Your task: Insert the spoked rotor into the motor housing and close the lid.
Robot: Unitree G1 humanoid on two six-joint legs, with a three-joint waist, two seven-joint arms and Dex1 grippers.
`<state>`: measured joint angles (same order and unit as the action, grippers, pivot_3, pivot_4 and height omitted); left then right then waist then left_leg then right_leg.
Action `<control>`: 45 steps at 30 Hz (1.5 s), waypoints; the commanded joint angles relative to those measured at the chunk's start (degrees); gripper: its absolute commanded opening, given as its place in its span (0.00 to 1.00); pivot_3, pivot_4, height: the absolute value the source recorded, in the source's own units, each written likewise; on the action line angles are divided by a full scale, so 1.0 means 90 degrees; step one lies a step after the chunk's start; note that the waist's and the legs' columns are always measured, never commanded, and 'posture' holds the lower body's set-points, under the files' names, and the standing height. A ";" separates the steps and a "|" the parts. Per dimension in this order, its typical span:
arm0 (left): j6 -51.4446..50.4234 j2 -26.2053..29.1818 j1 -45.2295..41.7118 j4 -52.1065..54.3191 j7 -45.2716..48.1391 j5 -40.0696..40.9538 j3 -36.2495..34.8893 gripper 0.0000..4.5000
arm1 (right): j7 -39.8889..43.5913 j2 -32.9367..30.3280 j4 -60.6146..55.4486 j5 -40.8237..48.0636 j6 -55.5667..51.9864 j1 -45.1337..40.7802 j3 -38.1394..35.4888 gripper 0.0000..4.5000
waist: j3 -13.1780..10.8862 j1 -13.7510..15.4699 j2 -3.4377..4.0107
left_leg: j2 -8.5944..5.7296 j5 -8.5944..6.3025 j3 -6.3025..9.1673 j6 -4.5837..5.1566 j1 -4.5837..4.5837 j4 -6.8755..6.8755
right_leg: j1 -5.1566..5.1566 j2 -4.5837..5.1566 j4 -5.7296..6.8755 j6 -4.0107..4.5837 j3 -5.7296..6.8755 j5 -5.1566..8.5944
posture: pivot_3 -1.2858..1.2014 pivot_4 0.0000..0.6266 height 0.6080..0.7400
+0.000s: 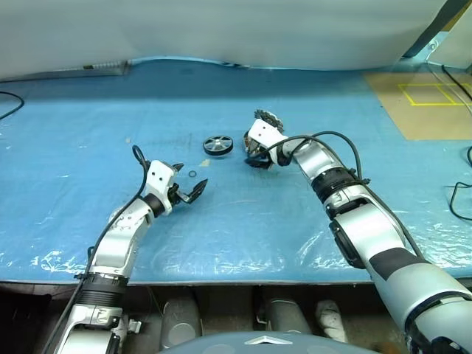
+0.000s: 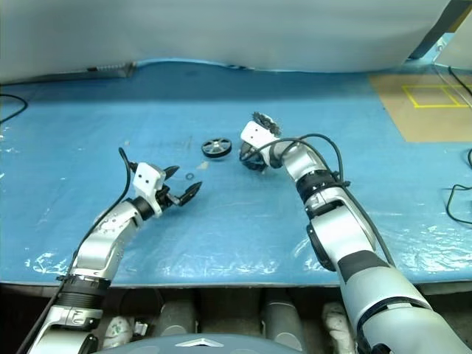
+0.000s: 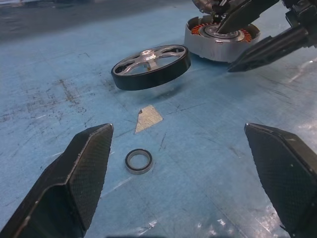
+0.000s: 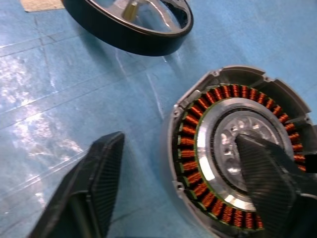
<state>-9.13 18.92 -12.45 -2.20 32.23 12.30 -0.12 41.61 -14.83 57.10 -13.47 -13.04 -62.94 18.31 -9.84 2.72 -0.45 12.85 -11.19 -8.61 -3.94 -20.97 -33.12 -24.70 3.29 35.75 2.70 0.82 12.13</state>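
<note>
The spoked rotor [image 1: 217, 144], black-rimmed with silver spokes, lies flat on the blue mat. Just to its right stands the motor housing [image 4: 233, 148], its copper windings ringing a silver centre. The jagged lid [image 1: 268, 118] stands raised behind it. My right gripper [image 1: 257, 159] is open and tipped down onto the housing. One finger [image 4: 267, 173] sits over the housing's centre, the other [image 4: 91, 183] outside the rim above the mat. My left gripper [image 1: 190, 177] is open and level, nearer than the rotor and to its left, holding nothing.
A tiny metal ring [image 3: 138, 161] lies on the mat between my left fingers, with a beige patch [image 3: 148, 119] just beyond it. Brown board with yellow tape [image 1: 428, 103] covers the far right. A cable [image 1: 9, 103] runs at the far left.
</note>
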 commanded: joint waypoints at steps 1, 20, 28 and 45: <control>0.0156 -0.0013 0.0020 0.0109 -0.0045 -0.0006 -0.0068 1.00 | 0.0516 0.0115 0.0147 -0.0031 -0.0203 0.0068 0.0116 0.55 | 0.0000 -0.0008 0.0000 | 0.0000 0.0000 0.0000 0.0000 -0.0002 0.0000 | 0.0000 0.0000 -0.0001 0.0001 0.0002 0.0001 | 0.52 0.24 1.00; 0.0202 0.0099 -0.0056 -0.0020 0.0082 0.0023 -0.0088 1.00 | 0.1793 -0.1002 -0.6184 -0.0061 -0.2644 0.3385 0.0986 0.42 | 0.0013 0.0001 -0.0008 | 0.0004 -0.0002 0.0002 0.0000 0.0070 0.0020 | 0.0066 -0.0005 -0.0024 -0.0001 0.0002 0.0007 | 0.52 0.24 1.00; 0.0270 0.0096 -0.0087 -0.0174 0.0164 0.0011 -0.0074 1.00 | 0.1785 -0.1393 -0.7388 0.0162 -0.3534 0.3823 0.0980 0.42 | 0.0015 0.0055 -0.0006 | -0.0007 -0.0002 0.0001 0.0000 0.0098 0.0056 | 0.0088 -0.0001 -0.0050 -0.0014 -0.0006 0.0015 | 0.52 0.24 1.00; 0.0327 0.0113 -0.0068 -0.0250 0.0293 0.0007 -0.0060 1.00 | 0.1554 -0.1646 -0.9743 0.2294 -0.5376 0.3864 -0.1047 0.94 | 0.0009 0.0113 0.0004 | -0.0007 -0.0001 -0.0002 -0.0003 0.0085 0.0103 | 0.0077 -0.0011 -0.0100 -0.0014 -0.0005 0.0014 | 0.52 0.24 1.00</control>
<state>-7.20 19.58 -12.90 -5.79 34.62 12.23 -0.21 55.93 -29.07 -27.78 4.89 -62.63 -29.72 11.30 -9.75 3.73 -0.41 12.79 -11.19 -8.63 -3.97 -20.21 -32.18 -24.01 3.20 34.82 2.58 0.77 12.26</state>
